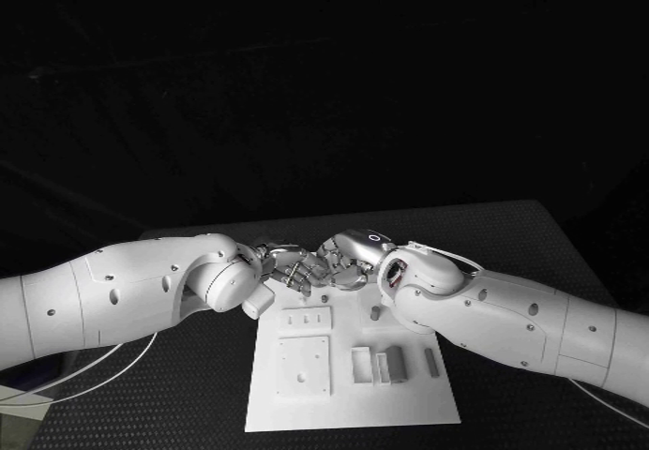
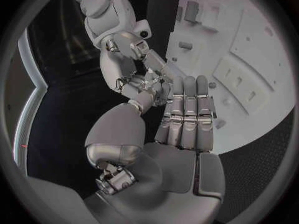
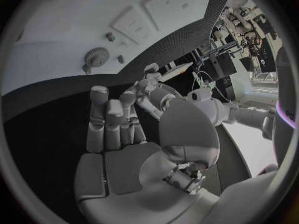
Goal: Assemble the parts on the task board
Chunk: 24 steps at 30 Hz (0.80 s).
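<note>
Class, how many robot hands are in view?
2: the left hand and the right hand meet fingertip to fingertip above the task board's far edge.

We see a black desk [image 1: 541, 244] w/ textured top; white task board [image 1: 349, 403] lies flat on it, approx centre, near the front edge.
</note>
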Available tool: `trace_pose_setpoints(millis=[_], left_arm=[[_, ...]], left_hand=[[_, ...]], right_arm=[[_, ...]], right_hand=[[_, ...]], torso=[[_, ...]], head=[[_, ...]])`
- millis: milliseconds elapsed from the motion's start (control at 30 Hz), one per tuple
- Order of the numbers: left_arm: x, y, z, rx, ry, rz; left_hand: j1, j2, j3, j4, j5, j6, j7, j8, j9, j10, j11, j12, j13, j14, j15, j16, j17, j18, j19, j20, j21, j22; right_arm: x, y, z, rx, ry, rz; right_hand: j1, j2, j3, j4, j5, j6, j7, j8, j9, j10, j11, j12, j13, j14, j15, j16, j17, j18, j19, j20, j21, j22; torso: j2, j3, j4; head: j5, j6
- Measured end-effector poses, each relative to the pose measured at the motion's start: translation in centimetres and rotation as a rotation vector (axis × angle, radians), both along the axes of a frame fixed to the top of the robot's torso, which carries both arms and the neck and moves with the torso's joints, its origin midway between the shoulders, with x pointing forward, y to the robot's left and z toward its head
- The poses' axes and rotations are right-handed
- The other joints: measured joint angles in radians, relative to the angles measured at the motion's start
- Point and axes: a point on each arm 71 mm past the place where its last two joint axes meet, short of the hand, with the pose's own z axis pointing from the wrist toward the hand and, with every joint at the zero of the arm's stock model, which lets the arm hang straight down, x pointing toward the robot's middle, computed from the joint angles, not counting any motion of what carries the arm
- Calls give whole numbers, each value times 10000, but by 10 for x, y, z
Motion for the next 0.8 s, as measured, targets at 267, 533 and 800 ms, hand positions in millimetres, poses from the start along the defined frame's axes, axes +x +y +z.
trace_pose_setpoints(millis=[267, 533, 800], left_arm=[[2, 2, 3, -97, -149, 151], [3, 5, 3, 139, -314, 178], [3, 13, 1, 897, -627, 31]], left_hand=[[-247, 39, 88, -34, 219, 35, 36, 35, 49, 179, -75, 0, 144, 89, -74, 116, 104, 0, 112, -78, 63, 118], [-525, 39, 153, -42, 467, 92, 89, 94, 350, 286, -181, 265, 351, 232, -159, 365, 372, -1, 288, -183, 157, 346], [-581, -18, 206, -40, 720, 121, 94, 209, 495, 323, -215, 435, 539, 238, -165, 609, 489, -1, 341, -236, 273, 602]], right_arm=[[1, -11, -6, -82, 170, -90], [5, -31, -7, -86, 136, -356], [21, -69, -2, 108, -152, -1266]], right_hand=[[7, -284, -157, 1, 0, -658, 152, -435, -219, -291, 285, -56, -51, -224, 230, -94, 42, -30, -173, 78, -125, 0], [45, -322, -184, -26, 0, -695, 184, -435, -219, -325, 319, -56, -51, -256, 263, -93, 52, -29, -174, 79, -125, -1], [126, -242, -188, -30, 0, -733, 212, -435, -217, -325, 319, -56, -62, -257, 262, -93, 73, -30, -174, 81, -125, -1]], torso=[[-7, 5, 0], [-12, 18, 0], [-19, 21, -19]], head=[[11, -6], [20, 0], [62, -3]])
